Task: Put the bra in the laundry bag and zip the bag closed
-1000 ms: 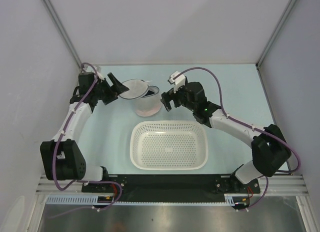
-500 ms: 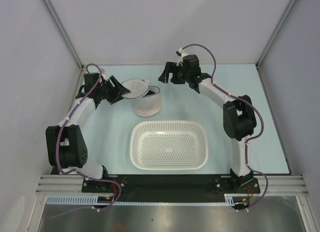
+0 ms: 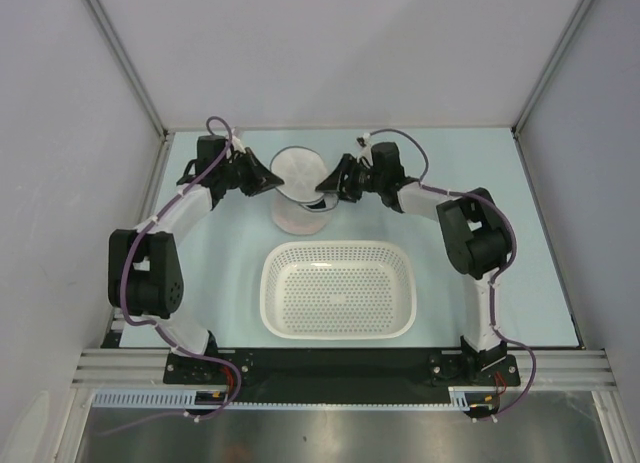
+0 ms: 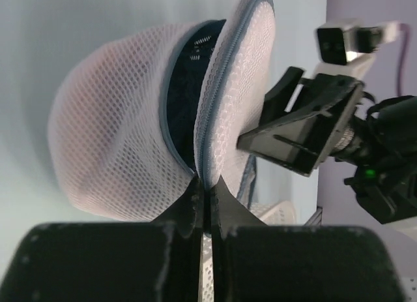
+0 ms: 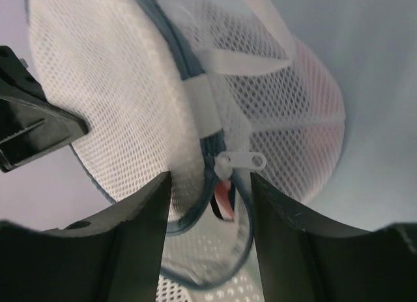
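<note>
The laundry bag [image 3: 296, 211], a white mesh cylinder with a blue-grey zip rim, stands at the back of the table with its round lid partly raised. Dark fabric of the bra [image 4: 189, 87] shows through the gap under the lid, and a pink bit [image 5: 223, 199] shows near the zip. My left gripper [image 3: 272, 179] is shut on the zip rim [image 4: 203, 175] at the bag's left side. At the bag's right side my right gripper [image 3: 326, 191] is open. Its fingers [image 5: 146, 214] straddle the rim and the white zip pull [image 5: 242, 162].
A white perforated plastic basket [image 3: 340, 249] sits just in front of the bag, between the two arms. Grey walls close the table at the back and both sides.
Both arms have come in to the bag. The left gripper has shut on the rim. The right arm has swung round from the right and its jaws have narrowed around the zip pull.
</note>
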Robot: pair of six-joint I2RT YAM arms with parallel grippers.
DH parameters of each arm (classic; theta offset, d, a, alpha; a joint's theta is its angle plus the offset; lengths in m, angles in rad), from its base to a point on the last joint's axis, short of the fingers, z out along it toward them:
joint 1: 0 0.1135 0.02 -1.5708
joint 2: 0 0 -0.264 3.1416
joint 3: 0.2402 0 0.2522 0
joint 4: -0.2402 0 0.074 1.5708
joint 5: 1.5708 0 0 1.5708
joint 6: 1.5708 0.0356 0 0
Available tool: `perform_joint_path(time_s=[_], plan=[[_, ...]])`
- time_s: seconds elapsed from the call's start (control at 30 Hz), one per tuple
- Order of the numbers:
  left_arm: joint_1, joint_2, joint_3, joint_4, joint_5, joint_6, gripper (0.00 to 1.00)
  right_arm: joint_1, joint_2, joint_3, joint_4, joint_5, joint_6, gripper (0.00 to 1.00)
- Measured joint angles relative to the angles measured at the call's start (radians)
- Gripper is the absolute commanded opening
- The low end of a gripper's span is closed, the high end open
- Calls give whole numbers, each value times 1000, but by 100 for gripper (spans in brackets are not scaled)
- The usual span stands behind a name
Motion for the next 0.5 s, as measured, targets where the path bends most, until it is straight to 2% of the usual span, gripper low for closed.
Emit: perform_joint_path(time_s=[0.03,0.07,0.1,0.17,0.27,0.37,0.5], plan=[[-13,0,0,8,10,0,0,-1,-18,-64,50,-7,45,61],[-21,0,0,12,21,-2,0,-4,-32,-106,78,-14,75,70],[-28,-1,-6,23,34,-3,0,-9,-49,-153,115,-26,112,75],[-31,-4,-19,32,49,-5,0,-20,-69,-184,143,-46,146,87],[-29,-14,-56,35,60,1,0,-38,-105,-166,114,-83,108,97],[-27,-16,-74,30,82,10,0,-53,-113,-58,-5,-109,-21,99],[-27,-27,-101,18,85,31,0,-67,-106,100,-147,-124,-177,97]])
